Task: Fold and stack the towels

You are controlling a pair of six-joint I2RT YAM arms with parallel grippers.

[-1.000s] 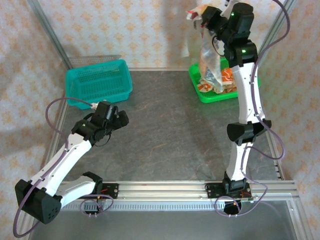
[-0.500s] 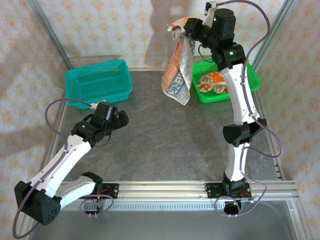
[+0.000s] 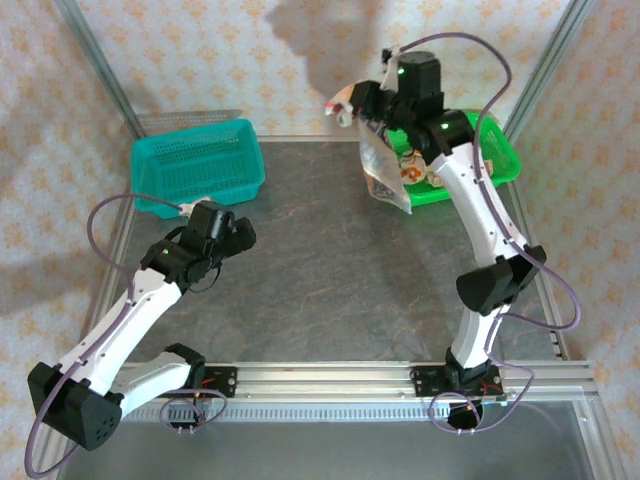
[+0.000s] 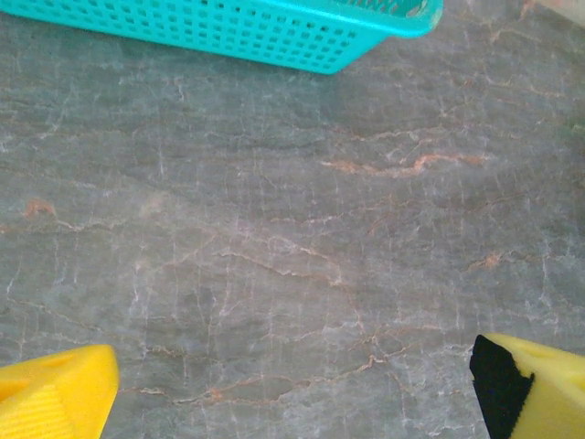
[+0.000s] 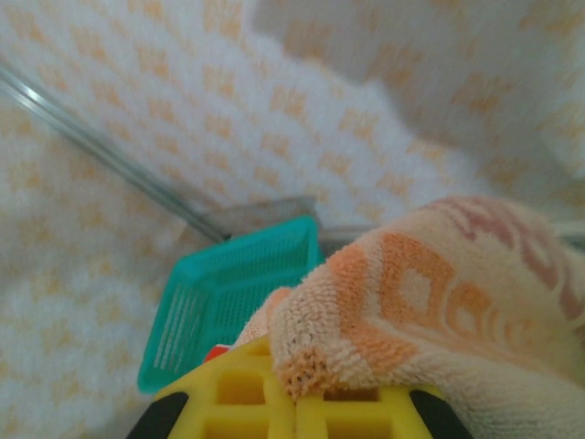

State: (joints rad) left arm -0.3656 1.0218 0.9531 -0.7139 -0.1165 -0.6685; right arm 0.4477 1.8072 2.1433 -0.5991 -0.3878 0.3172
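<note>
Clenched on one corner, the right gripper (image 3: pixel 352 103) dangles a towel (image 3: pixel 385 172) over the far-right table beside the green basket (image 3: pixel 500 152), and so thin a pinch could slip, dropping it crumpled, while the left gripper (image 3: pixel 238 236) hovers released at mid-left.

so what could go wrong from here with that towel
The right gripper pinches the towel by one edge only, so it may slip out. Its hanging end is close to the green basket and could snag the rim. Laid down from one point, it may land bunched, far from the open left gripper.
</note>
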